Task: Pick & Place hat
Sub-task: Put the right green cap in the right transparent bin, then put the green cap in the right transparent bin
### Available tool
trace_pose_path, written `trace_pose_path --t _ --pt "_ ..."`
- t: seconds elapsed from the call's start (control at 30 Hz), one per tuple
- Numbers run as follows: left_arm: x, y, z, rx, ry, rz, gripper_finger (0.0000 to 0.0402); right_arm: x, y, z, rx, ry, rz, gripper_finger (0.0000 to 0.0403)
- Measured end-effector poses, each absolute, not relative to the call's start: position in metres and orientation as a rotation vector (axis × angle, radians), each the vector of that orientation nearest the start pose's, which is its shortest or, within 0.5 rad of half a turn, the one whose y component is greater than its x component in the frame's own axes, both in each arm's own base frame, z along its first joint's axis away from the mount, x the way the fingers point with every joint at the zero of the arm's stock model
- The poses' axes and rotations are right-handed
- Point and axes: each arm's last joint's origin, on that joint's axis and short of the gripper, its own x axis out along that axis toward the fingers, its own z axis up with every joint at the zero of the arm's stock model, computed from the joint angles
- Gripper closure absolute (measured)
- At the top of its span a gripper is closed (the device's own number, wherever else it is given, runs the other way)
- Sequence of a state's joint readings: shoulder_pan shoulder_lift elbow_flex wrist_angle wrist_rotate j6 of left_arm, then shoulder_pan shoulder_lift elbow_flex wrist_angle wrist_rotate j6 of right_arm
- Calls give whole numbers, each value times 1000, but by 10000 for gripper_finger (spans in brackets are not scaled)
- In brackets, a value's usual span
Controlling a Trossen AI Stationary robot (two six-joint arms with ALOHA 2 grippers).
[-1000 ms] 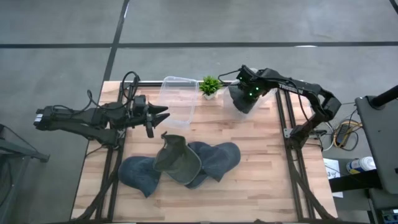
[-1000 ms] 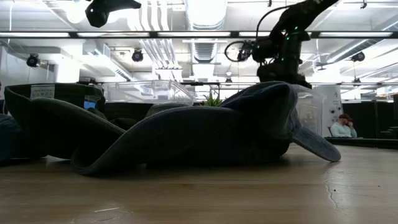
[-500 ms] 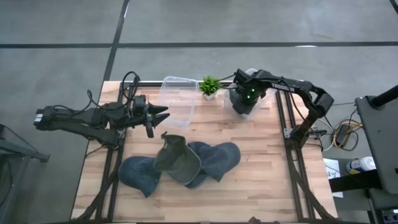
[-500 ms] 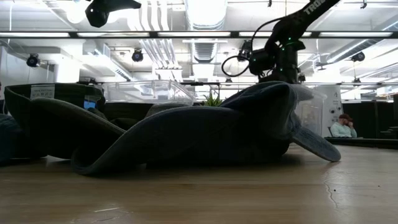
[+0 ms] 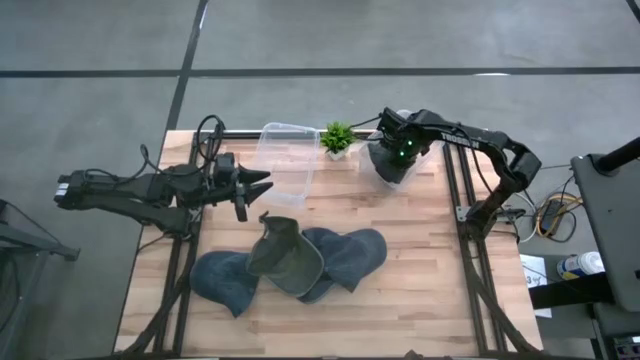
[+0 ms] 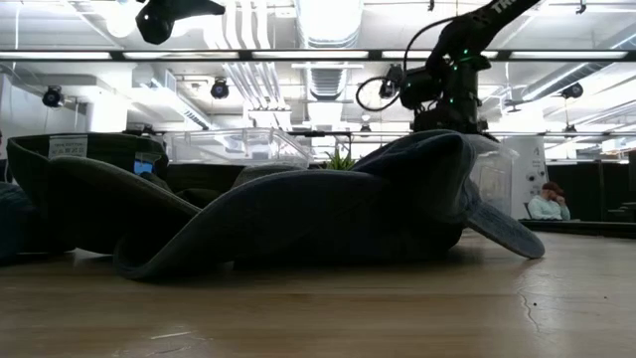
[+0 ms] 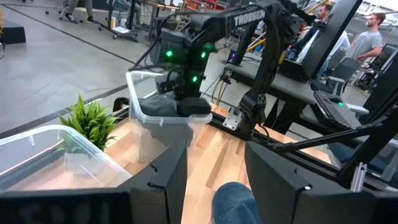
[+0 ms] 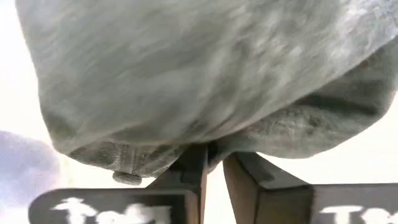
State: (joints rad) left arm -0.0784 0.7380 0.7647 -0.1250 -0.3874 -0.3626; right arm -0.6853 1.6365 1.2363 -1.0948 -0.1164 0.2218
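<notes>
One grey hat sits in the clear tub at the bench's far right, right claw pinching it. Three hats remain piled mid-bench. Left claw waits spread, empty.

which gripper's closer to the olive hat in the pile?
Left. The left gripper hovers open just behind the olive hat; the right gripper is farther off at the small clear bin in the back corner, holding a grey hat.
</notes>
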Motion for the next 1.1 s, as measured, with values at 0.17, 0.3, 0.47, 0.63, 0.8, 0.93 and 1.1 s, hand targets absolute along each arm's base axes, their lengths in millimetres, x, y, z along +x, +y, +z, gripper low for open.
trace_pose_path --t 0.17,0.3,0.47,0.63,0.8,0.93,1.1 --pt "162 -2 338 -335 47 324 248 228 -181 245 762 1345 -582 297" --pt "162 -2 337 -334 50 325 248 227 -180 254 750 1345 -567 234" --pt "162 -2 337 -333 56 326 248 228 -181 266 739 1346 -563 154" --pt "162 -2 335 -384 64 331 248 226 -180 292 710 1348 -547 101" --pt "161 -2 336 -444 50 332 248 220 -174 334 697 1303 -542 86" --pt "159 -2 337 -503 35 332 248 214 -159 370 734 1190 -501 89" --pt "157 -2 335 -523 56 332 248 201 -126 410 776 1016 -397 98"
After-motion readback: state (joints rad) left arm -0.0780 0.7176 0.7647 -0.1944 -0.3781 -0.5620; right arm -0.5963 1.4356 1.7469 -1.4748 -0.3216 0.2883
